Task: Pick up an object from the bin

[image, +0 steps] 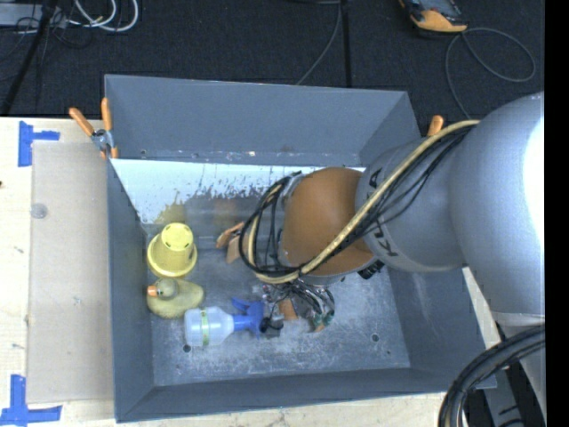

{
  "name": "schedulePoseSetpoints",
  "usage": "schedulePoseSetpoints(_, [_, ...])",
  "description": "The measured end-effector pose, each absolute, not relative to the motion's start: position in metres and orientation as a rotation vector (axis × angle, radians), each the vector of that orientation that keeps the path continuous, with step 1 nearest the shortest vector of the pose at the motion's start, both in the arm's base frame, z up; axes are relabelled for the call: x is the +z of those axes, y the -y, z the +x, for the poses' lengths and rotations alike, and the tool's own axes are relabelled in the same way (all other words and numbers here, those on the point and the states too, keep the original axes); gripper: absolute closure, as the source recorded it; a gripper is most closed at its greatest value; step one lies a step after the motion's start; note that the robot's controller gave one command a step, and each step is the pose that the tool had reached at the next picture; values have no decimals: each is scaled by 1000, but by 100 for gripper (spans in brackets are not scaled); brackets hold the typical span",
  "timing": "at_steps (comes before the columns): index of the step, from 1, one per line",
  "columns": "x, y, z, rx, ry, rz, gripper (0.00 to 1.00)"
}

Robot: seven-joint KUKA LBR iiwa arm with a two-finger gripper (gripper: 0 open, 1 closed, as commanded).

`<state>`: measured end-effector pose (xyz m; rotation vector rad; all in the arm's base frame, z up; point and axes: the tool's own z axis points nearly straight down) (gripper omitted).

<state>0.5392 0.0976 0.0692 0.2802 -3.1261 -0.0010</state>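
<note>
The gripper (292,310) is set low over the floor of the grey bin (267,136), near its front middle, beneath the arm's orange cover (324,216). Whether the jaws are released or clenched cannot be told, since they are masked by the wrist and cables. A small blue piece (248,313) is seen just to the view's left of the gripper, apparently touching it. This piece is joined to a whitish bottle-like thing (206,326), and their shared long axis is laid roughly left to right, pointing at the jaws. Further left lie a yellow rubber duck (174,299) and an upturned yellow cup (172,249). The blue piece is judged the nearest candidate.
</note>
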Motion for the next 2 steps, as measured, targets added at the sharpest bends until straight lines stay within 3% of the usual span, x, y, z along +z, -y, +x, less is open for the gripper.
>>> schedulePoseSetpoints(1, [69, -97, 539, -1, 3126, 279, 100])
schedulePoseSetpoints(2, [221, -81, 540, -1, 3124, 316, 100])
